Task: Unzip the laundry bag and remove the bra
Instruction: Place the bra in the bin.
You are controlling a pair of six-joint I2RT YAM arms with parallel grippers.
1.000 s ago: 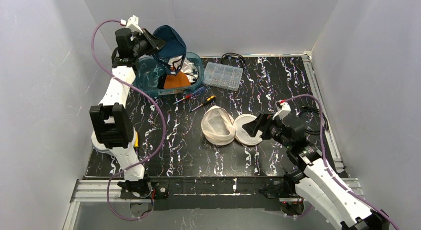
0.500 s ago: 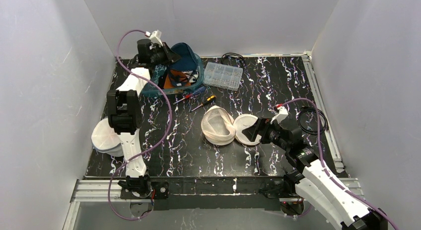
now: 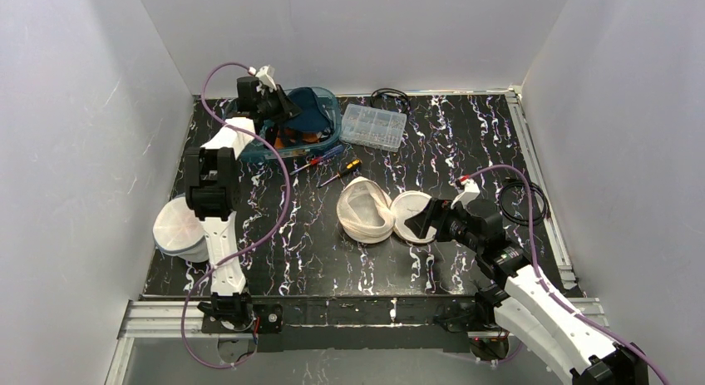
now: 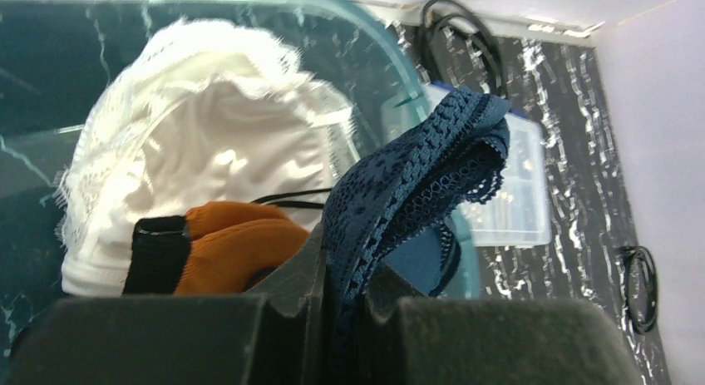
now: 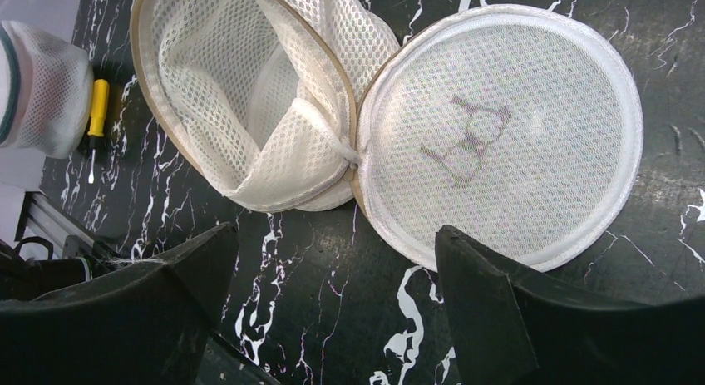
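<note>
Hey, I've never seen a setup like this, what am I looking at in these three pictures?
Two robot arms are bolted at the near edge of a table. One picture looks down from above; the other two come from a camera on each wrist. The left fingers, at a teal bin at the back, are shut on a navy lace bra. The right fingers stand open beside the unzipped white mesh laundry bag mid-table. Also on the table are three screwdrivers, a clear parts box and a second mesh bag.
</note>
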